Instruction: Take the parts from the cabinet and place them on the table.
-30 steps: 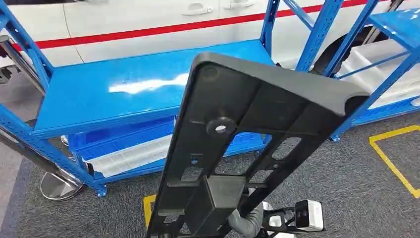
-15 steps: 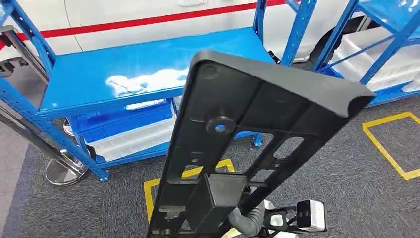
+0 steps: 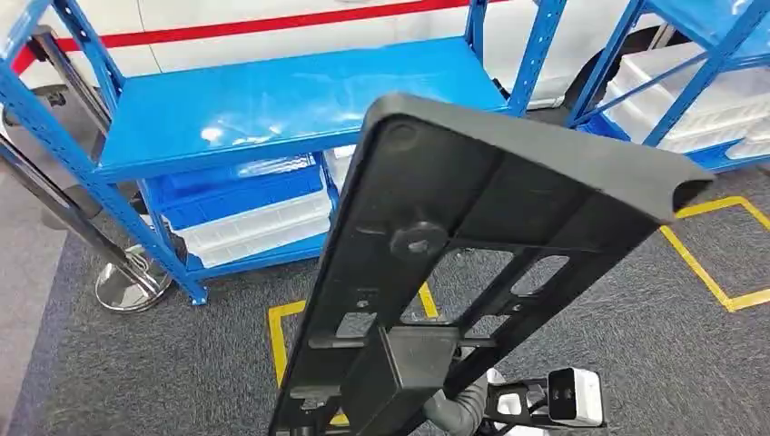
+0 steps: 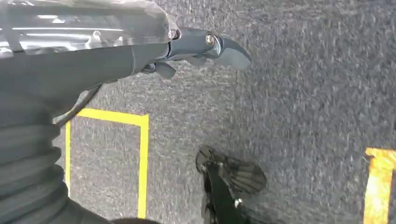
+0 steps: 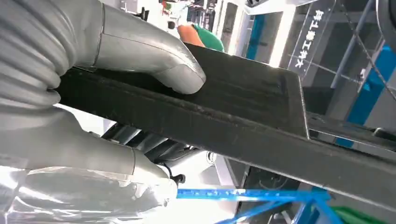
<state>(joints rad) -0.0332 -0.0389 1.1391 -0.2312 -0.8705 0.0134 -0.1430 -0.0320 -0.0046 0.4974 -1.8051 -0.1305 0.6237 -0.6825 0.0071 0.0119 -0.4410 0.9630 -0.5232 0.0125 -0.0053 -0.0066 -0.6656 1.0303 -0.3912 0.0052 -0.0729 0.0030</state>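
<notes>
Currently right hand (image 5: 116, 88) clamps black part (image 3: 472, 272), tilted up clear of blue cabinet (image 3: 272, 109) shelf edge | left hand (image 4: 196, 46) hangs, holding nothing, fingers nearly straight.

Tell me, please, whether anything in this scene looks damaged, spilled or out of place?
Nothing stands out. The right hand grips the black panel, which looks intact, and the blue rack stands orderly.

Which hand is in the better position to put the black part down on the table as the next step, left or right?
Right, most likely. The right hand already grips the black part, thumb pressed on its flat face. The left hand hangs over the grey carpet, holding nothing.
</notes>
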